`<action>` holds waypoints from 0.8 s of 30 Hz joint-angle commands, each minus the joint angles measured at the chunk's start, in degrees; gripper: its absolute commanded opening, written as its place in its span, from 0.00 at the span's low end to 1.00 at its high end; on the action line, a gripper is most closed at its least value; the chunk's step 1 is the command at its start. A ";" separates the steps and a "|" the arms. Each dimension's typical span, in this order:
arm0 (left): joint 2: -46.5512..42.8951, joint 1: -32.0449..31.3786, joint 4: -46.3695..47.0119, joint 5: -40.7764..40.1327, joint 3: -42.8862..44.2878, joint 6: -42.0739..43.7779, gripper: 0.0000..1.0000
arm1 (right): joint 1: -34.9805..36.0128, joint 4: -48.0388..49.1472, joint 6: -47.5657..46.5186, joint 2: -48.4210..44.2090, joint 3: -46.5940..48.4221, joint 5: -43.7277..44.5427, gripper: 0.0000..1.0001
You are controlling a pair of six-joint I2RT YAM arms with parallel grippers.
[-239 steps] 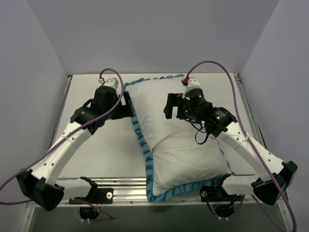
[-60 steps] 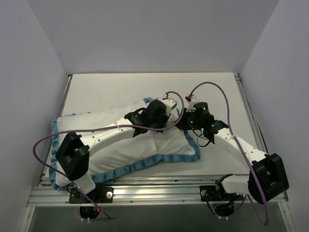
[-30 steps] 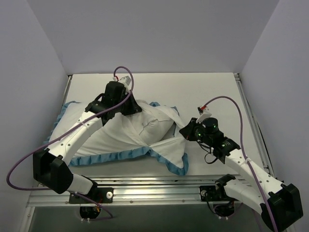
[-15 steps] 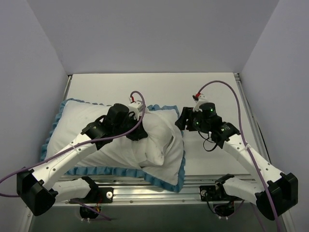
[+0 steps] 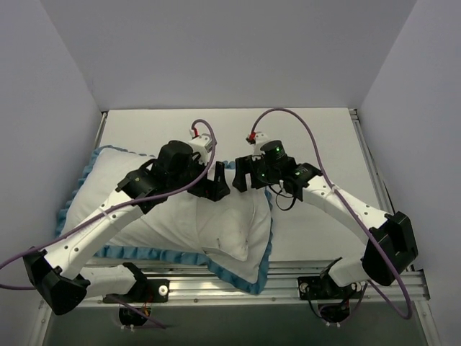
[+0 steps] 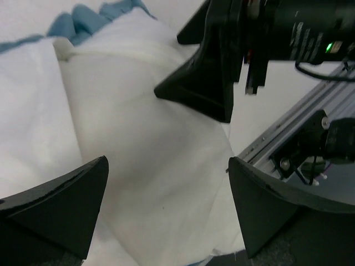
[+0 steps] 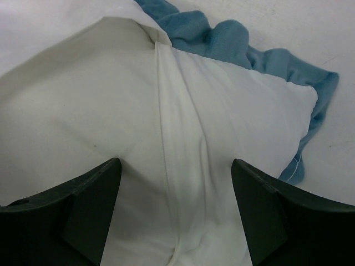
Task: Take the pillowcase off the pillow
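The pillowcase lies white reverse up across the left and middle of the table, with blue ruffled trim round it. The pillow is inside it. A creamier white surface beside a hem fold may be the pillow; I cannot tell for sure. My left gripper is open over the case's right end, with white fabric between its fingers. My right gripper is open just right of it, facing it, above the hem fold. It also shows in the left wrist view.
The white table lies bare to the right and at the back. An aluminium rail runs along the near edge, and the case's lower corner overhangs it. Grey walls close in left, right and behind. Purple cables loop above both arms.
The cased pillow was dragged and turned from the middle to the left. In the last half second my right gripper moved left to meet the left gripper over the case's right end.
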 commanded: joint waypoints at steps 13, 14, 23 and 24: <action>19.38 -0.54 4.64 -8.54 11.84 -6.51 1.00 | -3.55 7.93 0.07 2.59 -6.03 3.94 0.71; 19.64 -0.72 5.00 -8.54 10.35 -6.87 1.00 | -5.21 8.28 0.59 2.85 -6.56 4.12 0.68; 20.26 -2.83 5.88 -8.72 10.68 -4.42 1.00 | -9.88 11.44 2.88 5.13 -10.78 4.03 0.48; 20.78 -3.18 5.18 -9.07 11.47 -3.89 1.00 | -9.97 11.62 3.93 5.57 -10.95 4.56 0.45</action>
